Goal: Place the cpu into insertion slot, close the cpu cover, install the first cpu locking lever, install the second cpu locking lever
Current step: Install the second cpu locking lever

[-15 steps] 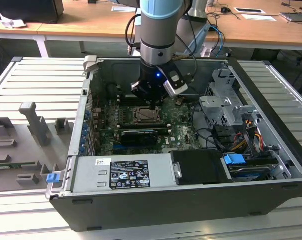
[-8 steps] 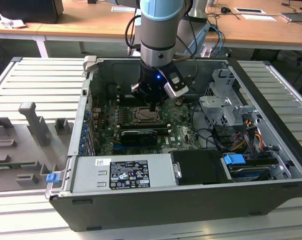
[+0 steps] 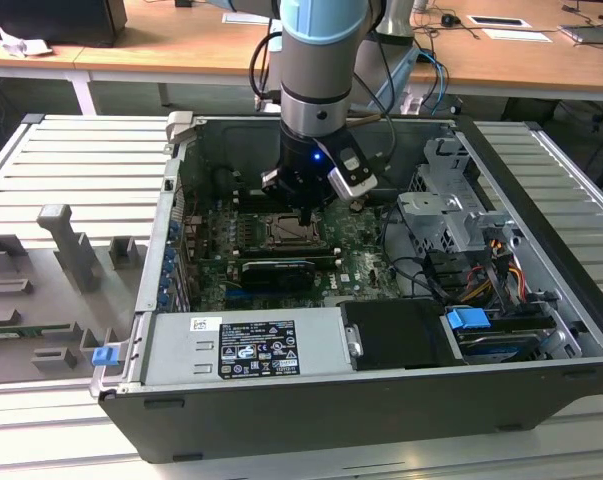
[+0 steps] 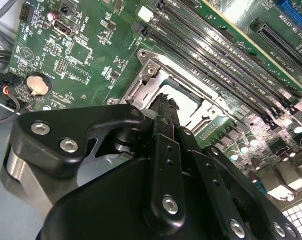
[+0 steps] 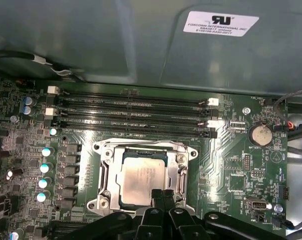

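The cpu (image 5: 140, 177), a flat square chip with a dull silvery top, lies in the socket on the green motherboard (image 5: 231, 165). The cpu cover (image 5: 140, 146), a thin silvery frame, lies flat around it. My gripper (image 5: 161, 196) hangs over the socket's edge with its two black fingers pressed together and nothing between them. In the second wrist view the fingertips (image 4: 163, 102) point down at the socket (image 4: 191, 95). In the exterior view the gripper (image 3: 303, 207) is just above the socket (image 3: 281, 232) inside the open computer case. Whether the tips touch the socket I cannot tell.
Long black memory slots (image 5: 130, 112) run beside the socket. A black card (image 3: 273, 272) sits just in front of it in the exterior view. The drive cage (image 3: 446, 215) and loose cables (image 3: 421, 270) fill the exterior view's right. Case walls (image 3: 171, 200) ring the board.
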Robot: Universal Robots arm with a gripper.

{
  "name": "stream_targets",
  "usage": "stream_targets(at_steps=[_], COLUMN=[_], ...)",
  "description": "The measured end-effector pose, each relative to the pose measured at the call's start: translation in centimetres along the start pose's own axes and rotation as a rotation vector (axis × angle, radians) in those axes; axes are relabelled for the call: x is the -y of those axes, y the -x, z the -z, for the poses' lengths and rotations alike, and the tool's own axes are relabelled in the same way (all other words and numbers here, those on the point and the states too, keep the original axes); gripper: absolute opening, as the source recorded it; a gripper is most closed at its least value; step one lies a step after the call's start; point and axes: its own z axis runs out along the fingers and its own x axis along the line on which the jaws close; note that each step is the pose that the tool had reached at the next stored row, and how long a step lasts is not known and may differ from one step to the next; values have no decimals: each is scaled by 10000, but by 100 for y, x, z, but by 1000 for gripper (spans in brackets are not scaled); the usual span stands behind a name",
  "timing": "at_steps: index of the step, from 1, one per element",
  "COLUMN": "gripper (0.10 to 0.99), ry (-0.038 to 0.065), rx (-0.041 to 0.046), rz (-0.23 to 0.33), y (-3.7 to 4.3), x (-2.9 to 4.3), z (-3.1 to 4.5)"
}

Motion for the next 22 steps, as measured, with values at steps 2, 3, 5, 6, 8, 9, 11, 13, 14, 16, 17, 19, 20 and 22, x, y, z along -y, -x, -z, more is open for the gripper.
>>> stream_targets(at_steps=[2, 3, 5, 6, 8, 9, 11, 13, 14, 16, 17, 19, 20, 22], gripper=[106, 106, 106, 106, 106, 106, 106, 106, 106, 106, 106, 106, 106, 106], ry=[0, -2, -23, -43, -52, -49, -53, -53, -53, -34, 70, 105, 107, 103], rx=[0, -1, -3, -4, -3, -2, -3, -4, -4, -1, 5, 7, 8, 6], rz=[-1, -1, 2, 2, 2, 0, 1, 2, 3, 1, -2, -4, -4, -4], y=[0, 0, 1, 2, 2, 1, -10, -22, -30, -47, -50, -53, -57, -61], x=[5, 5, 4, 2, 1, 3, 14, 36, 55, 95, 104, 156, 206, 249], z=[0, 2, 18, 40, 54, 54, 57, 59, 61, 52, 44, 40, 43, 49])
